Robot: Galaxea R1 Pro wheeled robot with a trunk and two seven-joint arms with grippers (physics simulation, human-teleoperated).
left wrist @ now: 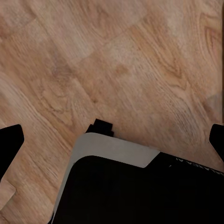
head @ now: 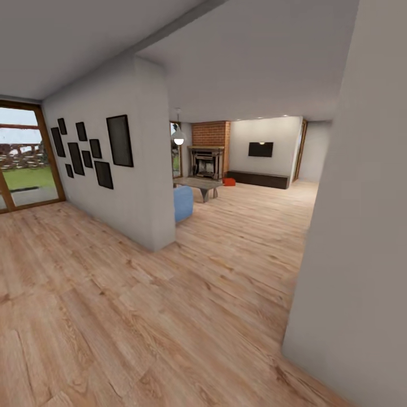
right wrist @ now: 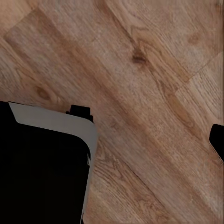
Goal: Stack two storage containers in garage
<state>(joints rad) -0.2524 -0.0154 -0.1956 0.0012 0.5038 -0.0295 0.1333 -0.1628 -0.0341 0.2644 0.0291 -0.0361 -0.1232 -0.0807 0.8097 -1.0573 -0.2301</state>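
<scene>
Nearest, both wrist views look down on light wood-plank flooring (left wrist: 140, 60) past the robot's dark base with its pale grey edge (left wrist: 114, 149). In the left wrist view the left gripper (left wrist: 112, 140) shows one black fingertip at each side of the picture, set wide apart with nothing between them: the fingers are open and empty. In the right wrist view only one dark fingertip (right wrist: 217, 140) is visible, so I cannot tell whether the right fingers are open or closed.

Farther out, the head view runs along the plank floor between a white partition wall hung with black picture frames (head: 118, 141) and a plain grey wall (head: 362, 226) close by on the right. Beyond the partition stand a blue sofa end (head: 183, 203) and a low coffee table (head: 200, 184).

Farthest, beside the red-brick fireplace (head: 209, 150), a small orange-red storage container (head: 229, 181) sits on the floor, too distant to make out its rim or whether both bins are there.

The step in hand appears to be the approach to the living room. The next move calls for driving forward through the opening, clear of both walls, then round the table.
</scene>
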